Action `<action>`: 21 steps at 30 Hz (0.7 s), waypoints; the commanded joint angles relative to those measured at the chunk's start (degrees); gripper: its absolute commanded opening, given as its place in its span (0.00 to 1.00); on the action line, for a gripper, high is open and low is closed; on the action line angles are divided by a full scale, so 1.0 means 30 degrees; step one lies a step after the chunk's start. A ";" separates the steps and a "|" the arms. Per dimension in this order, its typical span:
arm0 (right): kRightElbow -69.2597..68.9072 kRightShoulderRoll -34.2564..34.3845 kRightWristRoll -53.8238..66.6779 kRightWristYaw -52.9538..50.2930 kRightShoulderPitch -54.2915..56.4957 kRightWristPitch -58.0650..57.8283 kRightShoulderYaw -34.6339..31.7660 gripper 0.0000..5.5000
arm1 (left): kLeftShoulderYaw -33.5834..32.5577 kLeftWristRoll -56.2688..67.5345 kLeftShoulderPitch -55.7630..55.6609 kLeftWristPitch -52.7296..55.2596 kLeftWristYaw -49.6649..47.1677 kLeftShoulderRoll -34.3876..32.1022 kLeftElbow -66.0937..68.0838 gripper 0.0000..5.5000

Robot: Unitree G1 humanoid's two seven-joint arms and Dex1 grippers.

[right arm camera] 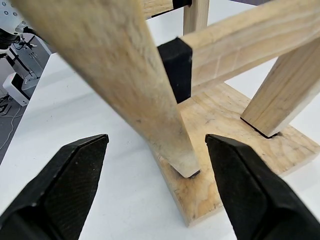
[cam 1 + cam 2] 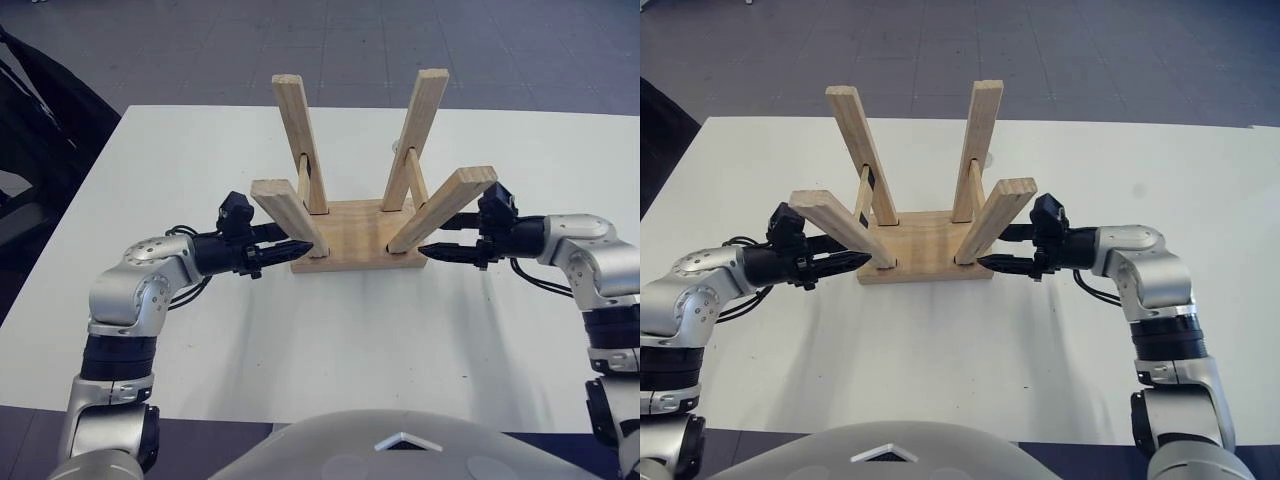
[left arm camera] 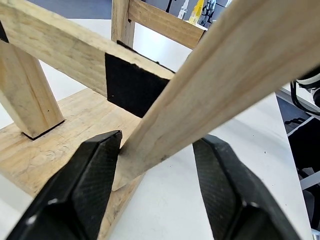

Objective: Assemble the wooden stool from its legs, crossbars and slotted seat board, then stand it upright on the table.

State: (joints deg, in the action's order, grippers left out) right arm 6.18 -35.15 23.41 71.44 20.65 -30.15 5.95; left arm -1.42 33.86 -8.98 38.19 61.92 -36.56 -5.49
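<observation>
Left gripper (image 2: 300, 247): spread, astride near-left leg (image 2: 288, 215).
Stool (image 2: 360, 240): mid-tabletop (image 2: 350, 340), inverted; seat board (image 2: 925, 252) flat, legs (image 2: 296, 130) and crossbars (image 3: 60, 45) fitted.
Right gripper (image 2: 432, 250): spread, astride near-right leg (image 2: 445, 207).
Outstanding, apparently: turning upright.

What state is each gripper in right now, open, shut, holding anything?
Left gripper: open, fingers either side of the near left leg, holding nothing.
Right gripper: open, fingers either side of the near right leg, holding nothing.
</observation>
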 commanded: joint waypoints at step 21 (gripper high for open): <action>0.5193 -0.0083 0.6009 -0.2421 0.7708 -1.5975 -0.2016 0.28 | -0.1957 0.8847 -0.7058 1.3965 0.0397 -0.1546 0.5480 0.19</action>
State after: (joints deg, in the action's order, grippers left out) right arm 5.94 -40.47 47.37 74.94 34.99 -71.26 -0.58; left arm -10.80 62.15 -22.73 73.24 66.33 -44.74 0.33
